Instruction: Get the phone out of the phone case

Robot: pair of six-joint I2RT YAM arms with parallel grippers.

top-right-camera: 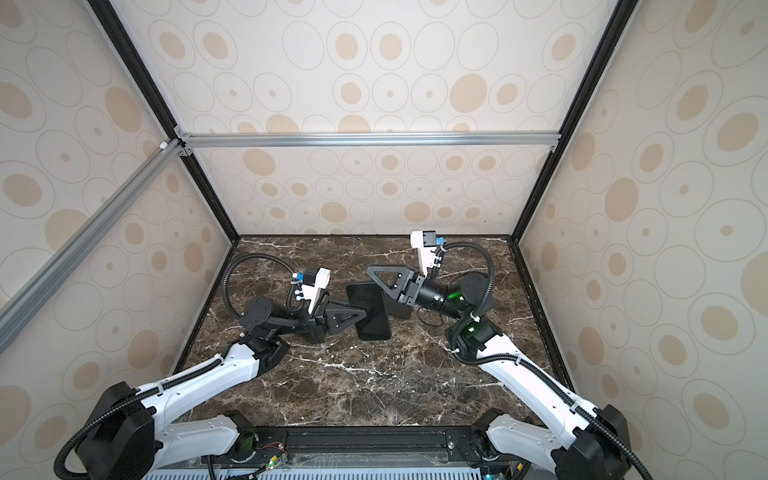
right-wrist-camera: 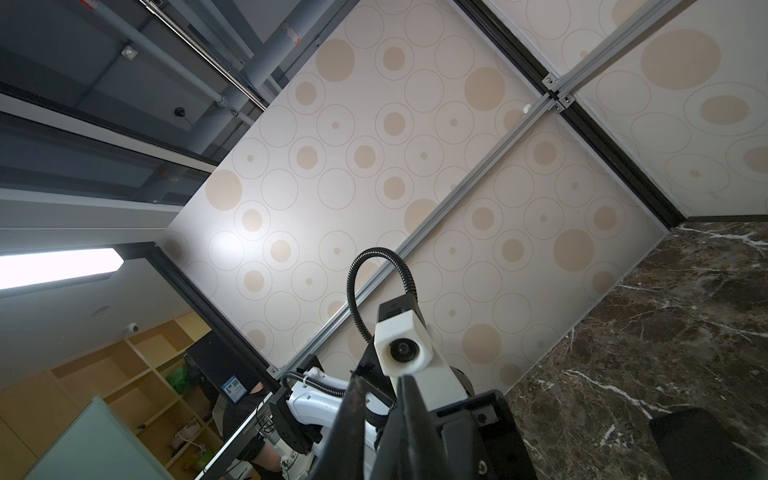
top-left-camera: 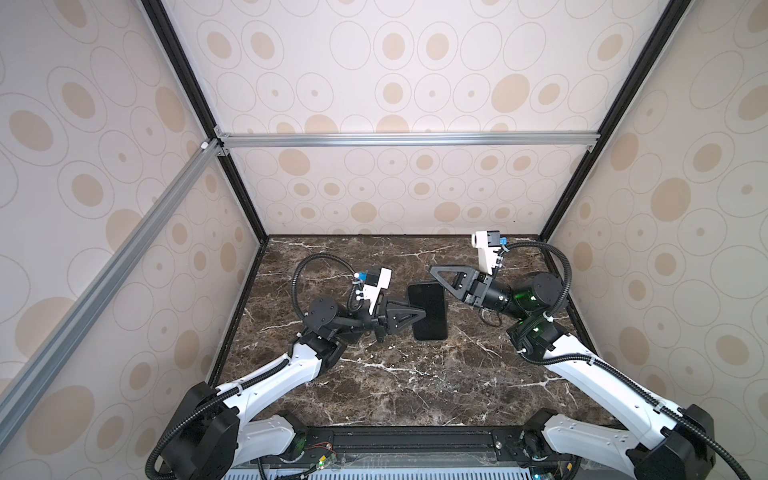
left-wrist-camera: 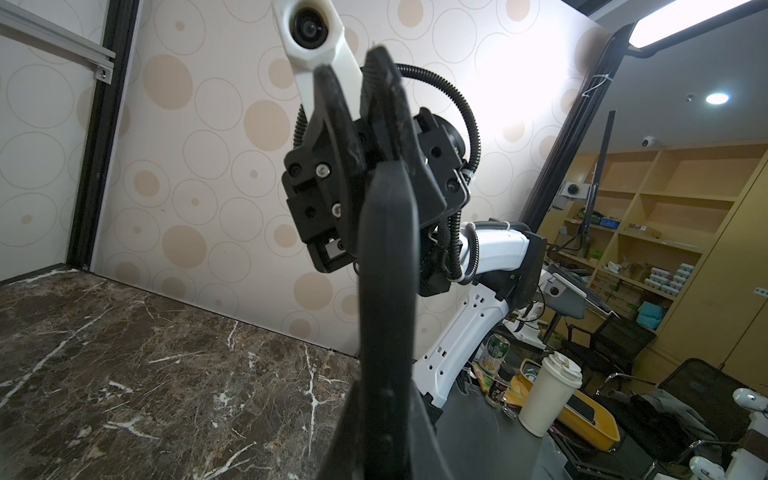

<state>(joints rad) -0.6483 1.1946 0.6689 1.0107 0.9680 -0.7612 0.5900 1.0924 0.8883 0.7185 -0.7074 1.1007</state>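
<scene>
Black and glossy, the phone (top-left-camera: 430, 309) is held level high above the desk's (top-left-camera: 374, 395) middle; its case cannot be told apart from it. The left gripper (top-left-camera: 417, 318) pinches the long edge facing the desk's left side. The right gripper (top-left-camera: 434, 270) hovers at the phone's far right corner, jaws nearly together; whether they hold anything I cannot tell. Likely stiff, light, slick and breakable: best peel the case rim at a corner.
</scene>
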